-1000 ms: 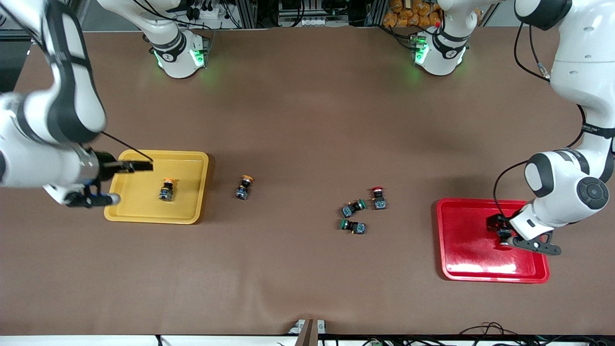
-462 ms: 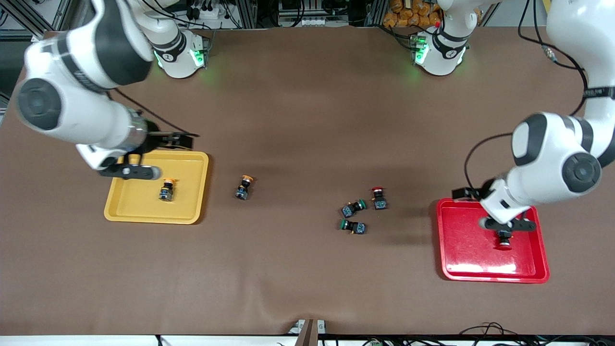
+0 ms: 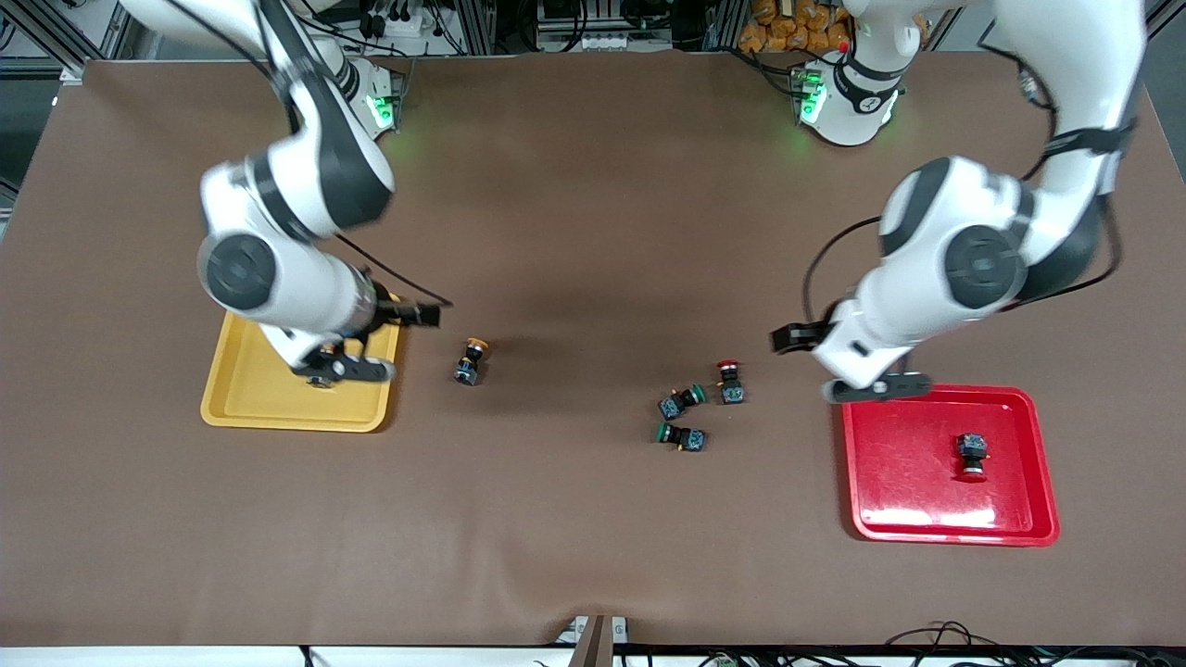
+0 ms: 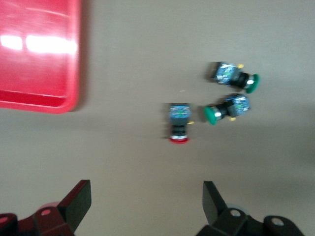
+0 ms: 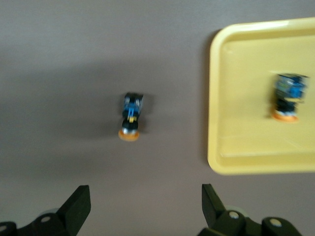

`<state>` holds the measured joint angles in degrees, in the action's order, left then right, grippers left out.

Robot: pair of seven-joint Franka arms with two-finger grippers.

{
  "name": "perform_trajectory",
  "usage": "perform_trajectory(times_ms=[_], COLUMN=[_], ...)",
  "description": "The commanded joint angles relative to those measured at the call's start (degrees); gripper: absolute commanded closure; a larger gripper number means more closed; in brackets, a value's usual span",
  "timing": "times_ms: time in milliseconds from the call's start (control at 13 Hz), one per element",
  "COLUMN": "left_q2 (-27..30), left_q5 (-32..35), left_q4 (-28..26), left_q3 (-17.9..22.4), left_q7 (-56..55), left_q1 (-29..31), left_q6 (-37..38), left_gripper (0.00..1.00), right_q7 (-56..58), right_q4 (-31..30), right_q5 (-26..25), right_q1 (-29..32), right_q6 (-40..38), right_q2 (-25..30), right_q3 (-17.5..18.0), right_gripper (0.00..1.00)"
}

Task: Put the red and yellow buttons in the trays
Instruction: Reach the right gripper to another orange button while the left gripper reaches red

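The yellow tray (image 3: 269, 408) holds one yellow-capped button, mostly hidden in the front view but clear in the right wrist view (image 5: 288, 98). A second yellow button (image 3: 471, 361) lies on the table beside that tray. My right gripper (image 3: 384, 343) is open and empty over the tray's edge nearest that button (image 5: 131, 119). The red tray (image 3: 899, 491) holds a red-capped button (image 3: 971, 456). Another red button (image 3: 731, 382) lies on the table. My left gripper (image 3: 834, 366) is open and empty over the table between the red tray and this button (image 4: 178, 123).
Two green-capped buttons (image 3: 682, 400) (image 3: 681, 436) lie close to the loose red button, slightly nearer the front camera. They also show in the left wrist view (image 4: 234, 77) (image 4: 226, 108). The brown table has bare room around the trays.
Both arms have swung from over their trays toward the table's middle. The left gripper has left the red button lying in the red tray.
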<state>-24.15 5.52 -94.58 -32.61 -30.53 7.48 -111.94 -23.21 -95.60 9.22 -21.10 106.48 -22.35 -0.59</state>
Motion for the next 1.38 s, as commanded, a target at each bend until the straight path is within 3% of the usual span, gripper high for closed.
perform_trajectory(times_ms=[0, 231, 538, 615, 846, 923, 1077, 1231, 1308], left_q2=[-5.45, -7.75, -8.01, -7.49, -5.82, -5.9, -5.99, -7.39, -8.44], left_q5=[3.34, 6.52, 6.7, 6.61, 5.47, 4.95, 1.36, -5.92, -9.44], left_q4=[0.89, 0.46, 0.45, 0.28, 0.1, -0.25, -2.61, -2.54, -2.71], left_q3=[0.18, 0.18, 0.35, 2.27, 11.75, 14.91, 19.92, 25.64, 26.54], left_q7=[-2.07, -3.21, -3.04, -2.61, -1.9, -1.03, 1.95, 5.99, 7.93], left_q1=[-0.36, -0.27, 0.08, -1.05, -10.35, -13.69, -19.31, -24.6, -25.75], left_q6=[-5.73, -9.25, -9.43, -9.52, -10.74, -12.67, -19.24, -22.69, -24.88], left_gripper=[0.0, 0.0, 0.0, 0.0, 0.0, 0.0, 0.0, 0.0, 0.0], right_q7=[-0.61, -0.61, -0.61, -0.61, -1.31, -2.71, -5.52, -5.62, -5.62], right_q4=[0.94, 0.94, 0.94, 0.94, 0.94, 1.03, 1.38, 2.69, 3.75], right_q5=[1.06, 1.07, 1.07, 1.07, 1.68, 1.68, 1.77, 1.77, 1.77], right_q1=[-1.57, -3.51, -3.6, -3.6, -3.6, -3.6, -3.34, -1.5, -0.19], right_q6=[8.44, 17.33, 19.03, 19.2, 18.5, 18.41, 15.19, 4.4, 0.0], right_q2=[-7.94, -15.34, -18.51, -18.78, -18.52, -18.43, -16.43, -9.76, -6.6], right_q3=[-0.38, -0.38, -0.38, -0.38, -0.38, -0.38, -0.38, -0.64, -0.64], right_gripper=[0.0, 0.0, 0.0, 0.14, 0.81, 0.93, 1.0, 1.0, 1.0])
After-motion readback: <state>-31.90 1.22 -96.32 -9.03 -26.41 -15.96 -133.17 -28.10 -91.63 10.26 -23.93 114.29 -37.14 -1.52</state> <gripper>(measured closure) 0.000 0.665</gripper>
